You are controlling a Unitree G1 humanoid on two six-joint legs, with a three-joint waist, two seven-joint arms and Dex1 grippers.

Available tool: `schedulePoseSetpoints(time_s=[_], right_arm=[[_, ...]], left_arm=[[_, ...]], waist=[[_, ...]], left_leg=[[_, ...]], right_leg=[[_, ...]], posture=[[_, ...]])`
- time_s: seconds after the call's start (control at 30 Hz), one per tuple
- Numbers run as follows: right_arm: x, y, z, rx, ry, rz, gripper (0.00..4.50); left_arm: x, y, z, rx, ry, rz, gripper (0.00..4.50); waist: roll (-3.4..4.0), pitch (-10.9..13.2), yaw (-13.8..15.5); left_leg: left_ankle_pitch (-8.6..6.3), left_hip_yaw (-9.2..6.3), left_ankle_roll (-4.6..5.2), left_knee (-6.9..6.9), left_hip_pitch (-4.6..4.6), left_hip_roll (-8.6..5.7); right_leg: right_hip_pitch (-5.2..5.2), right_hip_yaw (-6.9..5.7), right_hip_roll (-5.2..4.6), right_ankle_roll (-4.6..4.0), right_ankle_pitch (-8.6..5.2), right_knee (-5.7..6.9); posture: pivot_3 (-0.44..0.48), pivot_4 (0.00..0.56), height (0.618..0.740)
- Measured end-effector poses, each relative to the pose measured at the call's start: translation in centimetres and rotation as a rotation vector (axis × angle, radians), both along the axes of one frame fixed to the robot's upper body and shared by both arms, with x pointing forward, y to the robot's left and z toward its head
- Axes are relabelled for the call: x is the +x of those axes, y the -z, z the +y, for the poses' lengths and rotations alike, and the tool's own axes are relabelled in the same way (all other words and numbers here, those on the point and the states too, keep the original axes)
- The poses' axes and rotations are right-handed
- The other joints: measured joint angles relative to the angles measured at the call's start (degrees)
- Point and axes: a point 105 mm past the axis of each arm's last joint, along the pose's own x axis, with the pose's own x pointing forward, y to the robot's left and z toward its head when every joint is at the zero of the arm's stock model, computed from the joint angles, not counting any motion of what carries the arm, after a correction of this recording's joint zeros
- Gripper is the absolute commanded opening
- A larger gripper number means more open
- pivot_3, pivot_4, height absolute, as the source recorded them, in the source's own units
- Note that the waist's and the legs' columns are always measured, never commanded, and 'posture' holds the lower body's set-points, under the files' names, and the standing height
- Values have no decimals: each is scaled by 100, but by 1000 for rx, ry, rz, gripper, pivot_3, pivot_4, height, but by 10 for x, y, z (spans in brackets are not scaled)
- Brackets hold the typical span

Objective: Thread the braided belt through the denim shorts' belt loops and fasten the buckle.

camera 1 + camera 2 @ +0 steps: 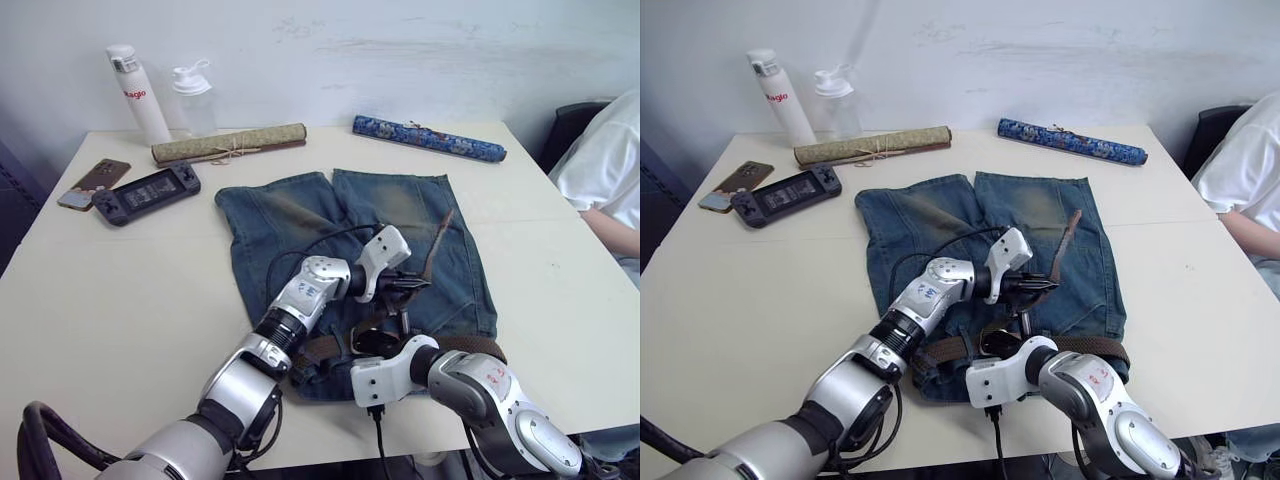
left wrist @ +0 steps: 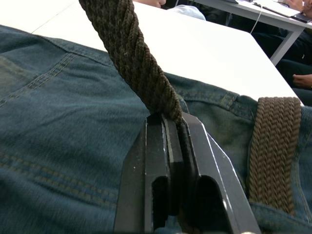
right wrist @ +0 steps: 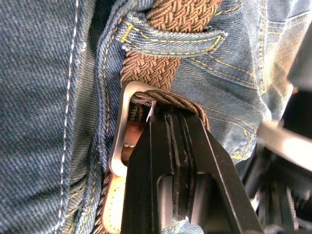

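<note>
Both end effectors over white table

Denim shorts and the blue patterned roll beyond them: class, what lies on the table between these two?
Nothing: in the left eye view, bare table separates the denim shorts from the blue patterned roll.

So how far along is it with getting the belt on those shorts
Threading looks mostly done: the belt runs under a belt loop on the shorts. In hand: the left gripper pinches the belt's free end, and the right gripper is shut on the belt at the buckle. Fastening is left; the prong isn't visibly set.
</note>
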Motion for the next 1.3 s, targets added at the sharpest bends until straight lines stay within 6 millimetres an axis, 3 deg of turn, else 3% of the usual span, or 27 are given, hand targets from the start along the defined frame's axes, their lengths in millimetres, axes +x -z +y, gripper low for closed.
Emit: schedulePoseSetpoints(time_s=[0.53, 0.73, 0.83, 0.93, 1.07, 1.17, 1.3], right_arm=[[1, 0, 0, -6, 0, -10, 57], [1, -1, -2, 17, 21, -4, 57], [2, -2, -2, 78, 63, 25, 57], [0, -5, -4, 150, 109, 59, 57], [-2, -12, -5, 274, 185, 131, 57], [-2, -18, -8, 347, 237, 187, 57], [-2, -24, -9, 410, 276, 236, 57]], left_arm=[[3, 6, -11, 6, -13, 16, 0], [3, -2, -10, -13, -12, -1, 0], [7, -15, 8, -54, -26, -52, 0], [7, -26, 41, -116, -81, -68, 0], [-12, -42, 81, -149, -112, -105, 0], [-30, -39, 104, -101, -121, -95, 0], [-54, -14, 136, 26, -112, -34, 0]], waist=[[-4, 10, 5], [-7, 26, 10], [11, 39, -11], [30, 69, 2], [45, 99, -3], [58, 151, -6], [73, 207, -10]], left_leg=[[-5, -3, -9, -2, -4, 0], [-8, -5, -15, -3, -10, 0], [-8, -4, -16, -7, -11, 1], [5, -11, -8, -9, -30, 1], [35, -15, -46, -4, -100, -2], [38, -12, -52, -11, -110, -4], [39, -9, -54, -14, -114, -5]], right_leg=[[-6, 0, -4, 1, 1, -2], [-9, -1, -5, 1, 1, -3], [-12, 2, -6, 2, 2, -3], [-29, -2, -6, 2, 2, -2], [-90, -5, -5, 10, 7, 3], [-102, -6, 0, 10, 6, 3], [-113, -4, 2, 9, 5, 3]], posture=[[0, 150, 737], [0, 150, 737], [0, 150, 737], [0, 150, 737], [0, 150, 737], [0, 150, 737], [0, 150, 737]])
